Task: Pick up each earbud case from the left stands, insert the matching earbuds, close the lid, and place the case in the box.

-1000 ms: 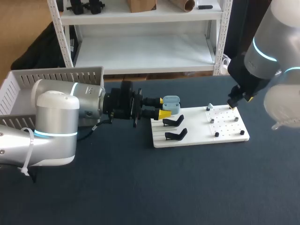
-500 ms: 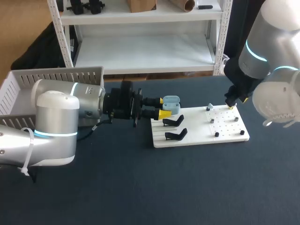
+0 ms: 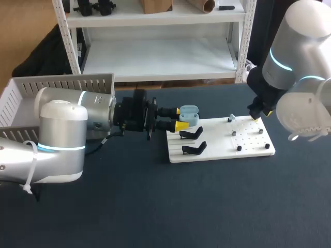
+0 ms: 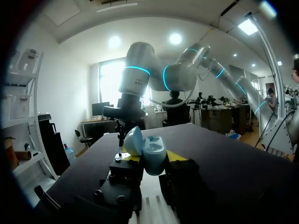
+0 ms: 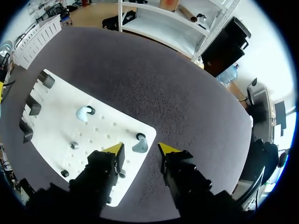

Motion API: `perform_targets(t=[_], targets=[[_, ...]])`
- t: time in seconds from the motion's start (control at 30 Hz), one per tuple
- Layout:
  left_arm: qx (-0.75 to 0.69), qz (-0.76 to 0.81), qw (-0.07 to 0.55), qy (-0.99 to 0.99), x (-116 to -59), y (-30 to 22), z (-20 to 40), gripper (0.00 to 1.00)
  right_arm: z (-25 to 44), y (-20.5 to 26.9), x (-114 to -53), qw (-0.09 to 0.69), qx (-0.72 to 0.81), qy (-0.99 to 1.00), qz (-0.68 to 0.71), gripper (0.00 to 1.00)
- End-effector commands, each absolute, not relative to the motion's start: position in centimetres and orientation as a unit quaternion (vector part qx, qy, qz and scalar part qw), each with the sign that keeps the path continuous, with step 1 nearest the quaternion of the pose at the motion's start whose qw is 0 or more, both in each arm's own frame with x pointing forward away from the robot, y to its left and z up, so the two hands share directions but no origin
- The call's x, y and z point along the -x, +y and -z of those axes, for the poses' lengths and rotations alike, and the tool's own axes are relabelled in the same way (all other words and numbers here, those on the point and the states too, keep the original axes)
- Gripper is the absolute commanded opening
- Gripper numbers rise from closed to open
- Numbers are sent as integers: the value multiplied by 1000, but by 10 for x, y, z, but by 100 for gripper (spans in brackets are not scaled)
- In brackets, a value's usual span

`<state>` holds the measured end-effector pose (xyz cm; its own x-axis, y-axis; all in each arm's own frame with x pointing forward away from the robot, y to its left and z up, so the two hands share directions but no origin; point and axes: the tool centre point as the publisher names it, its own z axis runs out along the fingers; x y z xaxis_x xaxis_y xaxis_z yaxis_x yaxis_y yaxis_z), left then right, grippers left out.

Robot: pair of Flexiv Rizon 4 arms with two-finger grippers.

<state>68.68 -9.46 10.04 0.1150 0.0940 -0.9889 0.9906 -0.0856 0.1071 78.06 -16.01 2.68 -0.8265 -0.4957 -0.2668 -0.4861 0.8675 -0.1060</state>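
earbud case [image 4: 153,156], opened, is gripped by the left end effector [image 3: 182,118]; the right end effector [image 5: 140,148] is held released above an earbud [image 5: 139,146], likely grasped next.

End effector [image 5: 140,148] spread over earbud [image 5: 139,145], white board [image 5: 56,122]

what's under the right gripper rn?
Under the right gripper is the corner of the white board, with a pale blue earbud on a peg, below the gap between the open fingers. The board directly beneath the finger bodies is covered.
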Motion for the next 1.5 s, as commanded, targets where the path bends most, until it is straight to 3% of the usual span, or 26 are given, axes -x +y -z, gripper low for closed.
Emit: perform_targets(t=[0.03, 0.13, 0.57, 0.63, 0.7, 0.73, 1.13, 1.5], targets=[[-570, 466, 482, 474, -687, -94, -100, 0, -26, -159, -782, 145, 257, 955, 17, 43], [-570, 466, 482, 474, -687, -94, -100, 0, -25, -159, -782, 146, 257, 955, 18, 37], [-570, 466, 482, 474, -687, -94, -100, 0, -24, -156, -782, 143, 256, 956, 22, 30], [-570, 466, 482, 474, -687, -94, -100, 0, -24, -156, -782, 142, 257, 956, 23, 21], [-570, 466, 482, 474, -687, -94, -100, 0, -25, -155, -782, 142, 257, 956, 24, 4], [-570, 466, 482, 474, -687, -94, -100, 0, -25, -155, -782, 141, 256, 956, 24, 0], [-570, 466, 482, 474, -687, -94, -100, 0, -46, -152, -770, 145, 252, 956, 45, 0], [-570, 466, 482, 474, -687, -94, -100, 0, -105, -142, -730, 132, 239, 960, 65, 0]])
